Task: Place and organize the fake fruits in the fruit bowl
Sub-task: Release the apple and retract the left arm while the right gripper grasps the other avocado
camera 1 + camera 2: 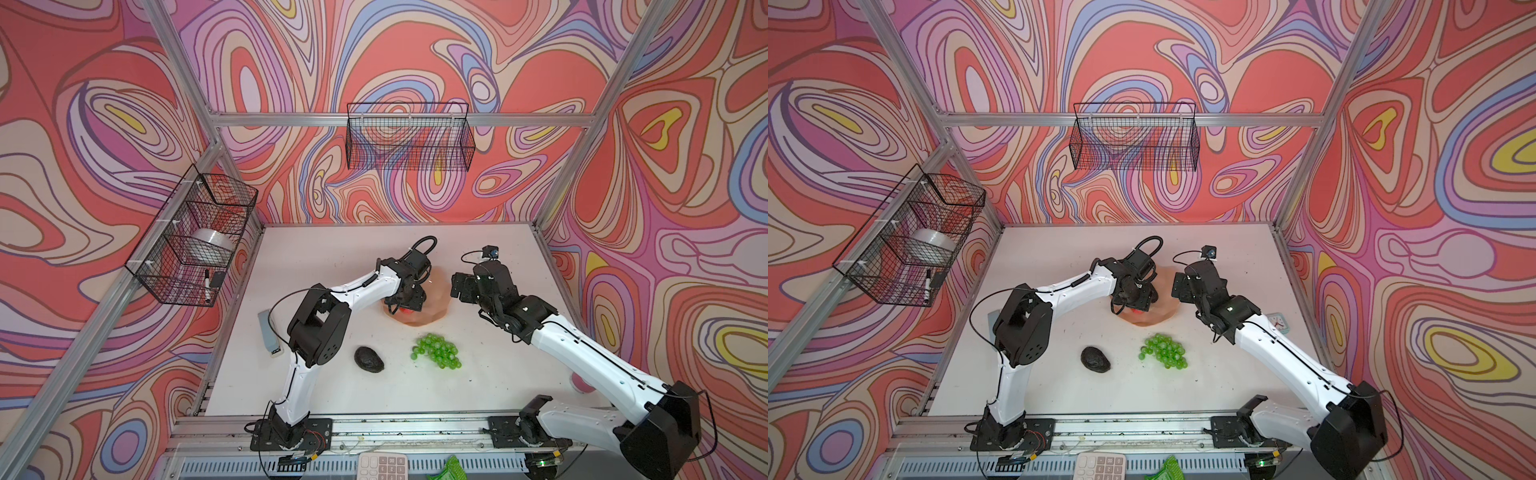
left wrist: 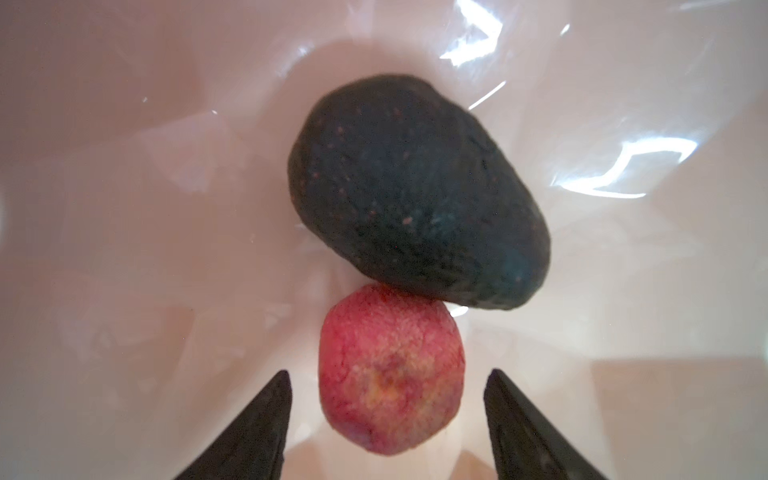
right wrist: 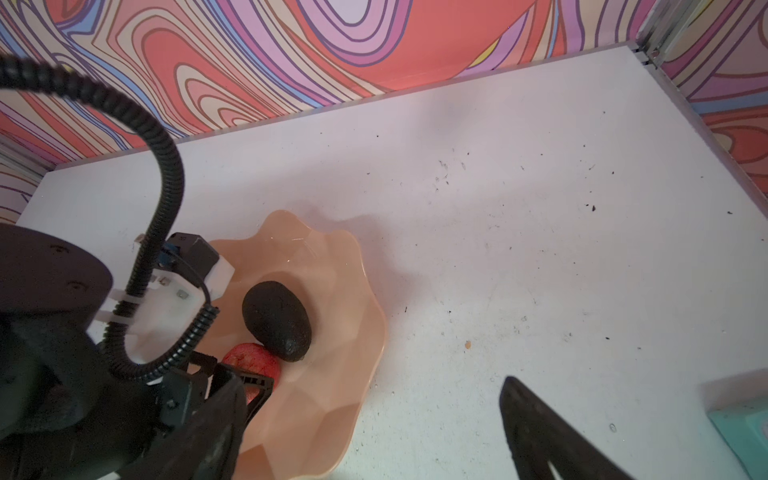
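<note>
The peach-pink fruit bowl [image 1: 436, 309] [image 1: 1165, 316] [image 3: 332, 291] stands mid-table. In it a dark avocado [image 2: 415, 191] [image 3: 276, 320] lies against a small red apple [image 2: 390, 370] [image 3: 253, 363]. My left gripper [image 1: 409, 299] [image 2: 389, 374] hangs over the bowl, open, its black fingers [image 2: 266, 419] either side of the apple with a gap on both sides. A second avocado [image 1: 368, 358] [image 1: 1095, 359] and the green grapes [image 1: 438, 351] [image 1: 1165, 352] lie on the table in front of the bowl. My right gripper [image 1: 459, 286] [image 3: 374, 390] is open and empty beside the bowl's right edge.
Two black wire baskets hang on the walls, one at the back [image 1: 409, 137] and one on the left [image 1: 195, 237] holding a tape roll and a marker. A grey block [image 1: 268, 332] lies at the table's left edge, a teal clock [image 1: 1277, 322] at the right.
</note>
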Robot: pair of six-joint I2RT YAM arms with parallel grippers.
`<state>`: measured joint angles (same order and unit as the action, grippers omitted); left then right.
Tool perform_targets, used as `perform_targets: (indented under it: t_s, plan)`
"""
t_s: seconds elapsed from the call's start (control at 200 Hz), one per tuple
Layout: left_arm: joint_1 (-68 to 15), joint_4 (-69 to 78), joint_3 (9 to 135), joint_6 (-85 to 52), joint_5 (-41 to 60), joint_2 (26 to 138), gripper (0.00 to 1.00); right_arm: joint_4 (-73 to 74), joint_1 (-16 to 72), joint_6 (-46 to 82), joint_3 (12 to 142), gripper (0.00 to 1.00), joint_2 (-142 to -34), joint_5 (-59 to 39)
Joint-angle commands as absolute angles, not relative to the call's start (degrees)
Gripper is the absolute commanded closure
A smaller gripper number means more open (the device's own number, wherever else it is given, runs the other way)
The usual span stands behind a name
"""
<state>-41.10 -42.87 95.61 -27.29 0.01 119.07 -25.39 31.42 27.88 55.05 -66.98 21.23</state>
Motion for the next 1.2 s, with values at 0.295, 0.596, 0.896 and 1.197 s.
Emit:
perform_targets:
  t_s: [0.295,0.596,0.896,1.197]
  plan:
    - [-34.9,-32.2,79.0,-24.7,-14.1,83.8,0.12,-20.5,32.5,18.3,52.9,0.05,-68.3,0.5]
    - [-18.7,-30.4,58.5,-21.8,-16.1,59.6,0.02,-18.1,55.0,14.3,58.5,0.05,-83.6,5.2]
    - [-9.8,-32.7,54.0,-22.1,-13.0,53.1,0.00,-12.7,65.8,17.9,64.9,0.06,-99.9,3.8]
    - [-9.7,-33.8,54.7,-22.4,-13.2,53.5,0.00,-14.0,67.1,19.0,68.4,0.06,-107.6,6.6]
